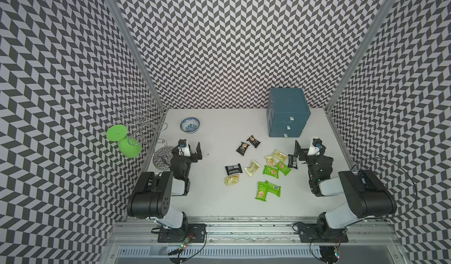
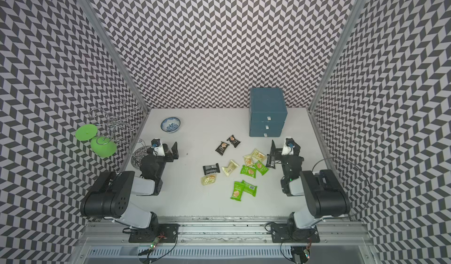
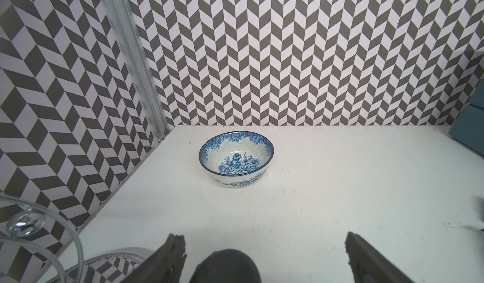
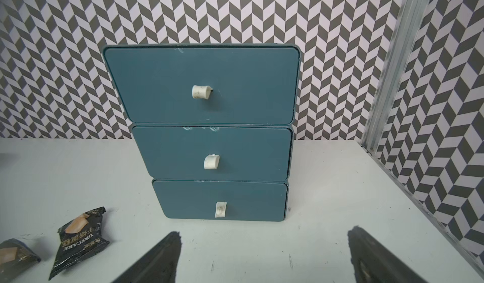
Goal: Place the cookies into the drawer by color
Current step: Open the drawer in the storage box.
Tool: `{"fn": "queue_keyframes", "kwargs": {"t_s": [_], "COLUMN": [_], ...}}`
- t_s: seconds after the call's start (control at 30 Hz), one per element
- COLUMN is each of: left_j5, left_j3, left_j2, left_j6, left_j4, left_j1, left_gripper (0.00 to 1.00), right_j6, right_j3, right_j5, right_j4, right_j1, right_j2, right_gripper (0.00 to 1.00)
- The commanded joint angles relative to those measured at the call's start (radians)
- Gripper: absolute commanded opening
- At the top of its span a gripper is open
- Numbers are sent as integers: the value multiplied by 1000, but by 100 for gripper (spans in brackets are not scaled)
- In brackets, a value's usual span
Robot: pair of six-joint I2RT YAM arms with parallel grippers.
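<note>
Several cookies lie loose mid-table in both top views: black packets (image 1: 243, 149) (image 2: 211, 169), pale yellow ones (image 1: 252, 168) (image 2: 257, 155) and bright green ones (image 1: 270, 171) (image 2: 237, 190). The blue drawer unit (image 1: 288, 113) (image 2: 267, 113) stands at the back right, its three drawers (image 4: 209, 85) shut. My right gripper (image 1: 306, 150) (image 4: 264, 234) is open and empty, facing the bottom drawer's white handle (image 4: 220, 209); a black packet (image 1: 292, 161) lies just beside it. On the table's left side my left gripper (image 1: 187, 150) (image 3: 263, 238) is open, away from the packets.
A blue-and-white bowl (image 1: 190, 125) (image 3: 235, 158) sits at the back left. A wire rack (image 1: 144, 121) holding a green cup (image 1: 129, 146) stands by the left wall. A dark round-topped thing (image 3: 225, 266) stands low between the left fingers. Patterned walls close three sides.
</note>
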Motion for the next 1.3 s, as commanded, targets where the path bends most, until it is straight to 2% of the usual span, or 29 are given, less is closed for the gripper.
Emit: {"fn": "queue_keyframes", "kwargs": {"t_s": [0.0, 0.3, 0.37, 0.43, 0.5, 0.57, 0.6, 0.63, 0.7, 0.8, 0.93, 1.03, 1.07, 1.17, 1.27], "left_j5": [-30, -122, -139, -172, -195, -209, -198, -191, -169, -104, 27, 203, 265, 326, 305], "left_j3": [59, 47, 36, 26, 21, 29, 36, 42, 61, 98, 219, 312, 341, 487, 648], "left_j2": [-58, -154, -191, -252, -331, -405, -445, -478, -547, -637, -748, -806, -824, -839, -797], "left_j6": [10, 59, 70, 79, 73, 30, -8, -50, -149, -307, -629, -734, -733, -651, -523], "left_j4": [-114, -161, -173, -189, -215, -259, -287, -309, -378, -512, -819, -995, -1045, -1300, -1554], "left_j1": [-25, -95, -111, -138, -171, -210, -234, -258, -321, -417, -498, -526, -528, -528, -526], "left_gripper": [99, 99, 100, 100, 100, 100, 99, 100, 100, 100, 100, 100, 100, 100, 100], "right_j6": [18, 22, 40, 62, 114, 252, 315, 407, 525, 627, 627, 627, 1028, 1154, 1276], "right_j3": [-2, -6, -12, 6, 56, 120, 167, 189, 220, 269, 380, 439, 457, 508, 582], "right_j5": [14, 7, 48, 119, 198, 253, 249, 236, 161, -15, -15, -15, -332, -427, -638], "right_j4": [43, 49, 53, -59, -273, -530, -690, -758, -853, -931, -949, -882, -859, -766, -634], "right_j1": [-5, -12, -11, -10, -9, -9, -10, -10, -10, -10, -11, -17, -20, -41, -69], "right_j2": [11, 7, -12, -94, -227, -365, -440, -477, -541, -560, -447, -343, -304, -181, -18], "right_gripper": [100, 100, 98, 97, 95, 93, 92, 89, 87, 86, 86, 86, 86, 86, 84]}}
